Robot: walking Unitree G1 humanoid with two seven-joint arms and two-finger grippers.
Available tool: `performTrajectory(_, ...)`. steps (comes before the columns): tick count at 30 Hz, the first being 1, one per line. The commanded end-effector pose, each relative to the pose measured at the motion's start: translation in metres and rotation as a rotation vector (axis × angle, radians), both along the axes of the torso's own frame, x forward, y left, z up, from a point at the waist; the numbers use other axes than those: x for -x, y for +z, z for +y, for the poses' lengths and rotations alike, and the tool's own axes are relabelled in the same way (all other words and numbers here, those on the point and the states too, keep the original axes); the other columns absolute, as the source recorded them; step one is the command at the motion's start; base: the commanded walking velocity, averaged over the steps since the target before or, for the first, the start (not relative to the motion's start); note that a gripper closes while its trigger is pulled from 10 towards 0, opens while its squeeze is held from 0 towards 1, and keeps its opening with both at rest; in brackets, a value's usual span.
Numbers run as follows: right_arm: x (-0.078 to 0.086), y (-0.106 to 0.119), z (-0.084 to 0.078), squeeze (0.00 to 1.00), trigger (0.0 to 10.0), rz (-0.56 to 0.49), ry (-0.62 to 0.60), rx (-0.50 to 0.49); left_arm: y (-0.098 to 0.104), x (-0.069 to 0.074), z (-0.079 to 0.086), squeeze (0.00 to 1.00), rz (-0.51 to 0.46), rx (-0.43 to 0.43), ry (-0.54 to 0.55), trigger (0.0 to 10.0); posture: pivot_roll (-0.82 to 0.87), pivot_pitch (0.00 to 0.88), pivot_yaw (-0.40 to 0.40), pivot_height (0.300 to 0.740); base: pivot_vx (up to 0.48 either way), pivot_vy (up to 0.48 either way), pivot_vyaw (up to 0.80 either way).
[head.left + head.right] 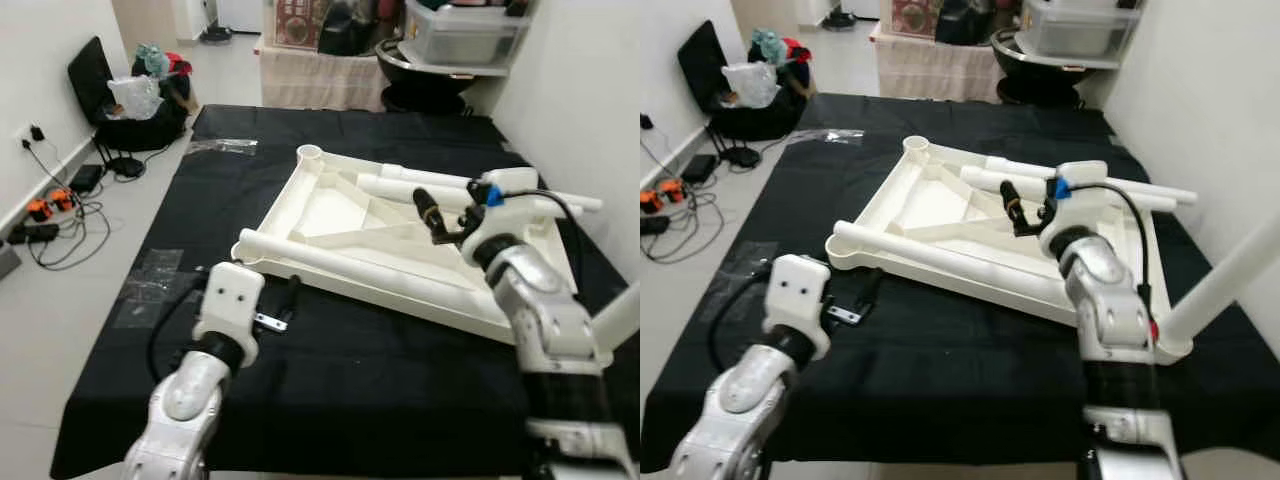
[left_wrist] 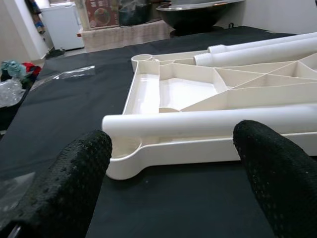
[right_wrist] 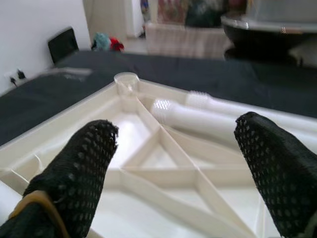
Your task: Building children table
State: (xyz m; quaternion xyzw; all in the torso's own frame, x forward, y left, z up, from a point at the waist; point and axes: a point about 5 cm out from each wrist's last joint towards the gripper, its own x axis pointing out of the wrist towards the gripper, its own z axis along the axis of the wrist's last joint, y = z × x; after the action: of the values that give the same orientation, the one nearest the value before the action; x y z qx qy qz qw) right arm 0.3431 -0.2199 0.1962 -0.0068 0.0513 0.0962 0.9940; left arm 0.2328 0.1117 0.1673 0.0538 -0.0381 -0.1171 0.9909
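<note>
Clearly, the cream plastic children's table top (image 1: 340,215) is lying upside down, ribs up, on a black cloth (image 1: 330,400) spread over a low platform, with several white tube legs resting on it. One long leg (image 1: 350,265) is lying along the near edge, its end sitting by the near corner socket (image 2: 124,148); two more legs (image 1: 440,185) are lying across the far side. The far corner socket (image 1: 309,153) is standing open.

The left end effector (image 2: 173,163) is hovering low over the cloth just in front of the near corner, its fingers (image 2: 74,178) spread wide apart and holding nothing. The right end effector (image 3: 178,163) is hanging above the ribbed underside near the far legs, fingers (image 3: 74,168) likewise parted and empty.

Judging from this, the step in hand is picking up a leg to seat it in a socket. To do it well, the left end effector should be closing around the near leg close to its end, not mid-span, so the tube is not swinging. The right one could be steadying the frame. A round tube may roll, so the grip wants to be square across it.

A small metal bracket (image 1: 268,322) is part of the left end effector.
</note>
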Motion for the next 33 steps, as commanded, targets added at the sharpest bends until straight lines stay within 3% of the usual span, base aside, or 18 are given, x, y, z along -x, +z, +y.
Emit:
performTrajectory(1,-0.003,-0.012,-0.023,0.0,10.0,0.148,-0.028,0.036,-0.001,0.003,-0.005,0.0,0.018,0.015,-0.032,10.0,0.06,0.032,-0.079,0.74,0.0,0.0,0.0)
performTrajectory(2,-0.003,-0.012,-0.023,0.0,10.0,0.148,-0.028,0.036,-0.001,0.003,-0.005,0.0,0.018,0.015,-0.032,10.0,0.06,0.032,-0.079,0.74,0.0,0.0,0.0)
performTrajectory(4,-0.002,-0.021,-0.049,0.0,10.0,0.334,-0.033,0.05,-0.001,0.004,-0.007,0.0,0.019,0.019,-0.041,10.0,0.06,0.042,-0.084,0.74,0.0,0.0,0.0)
performTrajectory(6,-0.002,-0.021,-0.049,0.0,10.0,0.334,-0.033,0.05,-0.001,0.004,-0.007,0.0,0.019,0.019,-0.041,10.0,0.06,0.042,-0.084,0.74,0.0,0.0,0.0)
performTrajectory(8,-0.002,-0.023,-0.07,0.0,10.0,0.41,-0.067,0.073,-0.001,0.005,-0.007,0.0,0.022,0.015,-0.04,10.0,0.07,0.051,-0.082,0.74,0.0,0.0,0.0)
performTrajectory(11,-0.003,-0.02,-0.08,0.0,10.0,0.424,-0.085,0.063,-0.001,0.006,-0.007,0.0,0.024,0.009,-0.04,10.0,0.07,0.053,-0.083,0.74,0.0,0.0,0.0)
performTrajectory(16,-0.001,-0.001,-0.094,0.0,10.0,0.463,-0.01,-0.095,0.0,0.007,-0.005,0.0,0.028,0.005,-0.034,10.0,0.07,0.066,-0.074,0.74,0.0,0.0,0.0)
performTrajectory(22,0.007,0.02,-0.109,0.0,10.0,0.458,0.082,-0.2,-0.002,0.008,-0.005,0.0,0.034,0.001,-0.038,10.0,0.06,0.076,-0.064,0.74,0.0,0.0,0.0)
performTrajectory(26,0.014,0.023,-0.119,0.0,10.0,0.491,0.09,-0.187,-0.002,0.008,-0.005,0.0,0.034,0.002,-0.04,10.0,0.06,0.076,-0.061,0.74,0.0,0.0,0.0)
performTrajectory(28,0.024,0.017,-0.134,0.0,10.0,0.564,0.046,-0.123,-0.002,0.007,-0.005,0.0,0.034,0.0,-0.04,10.0,0.05,0.078,-0.055,0.74,0.0,0.0,0.0)
performTrajectory(33,0.036,0.009,-0.145,0.0,10.0,0.64,0.003,-0.089,-0.003,0.008,-0.006,0.0,0.036,-0.006,-0.046,10.0,0.04,0.081,-0.044,0.74,0.0,0.0,0.0)
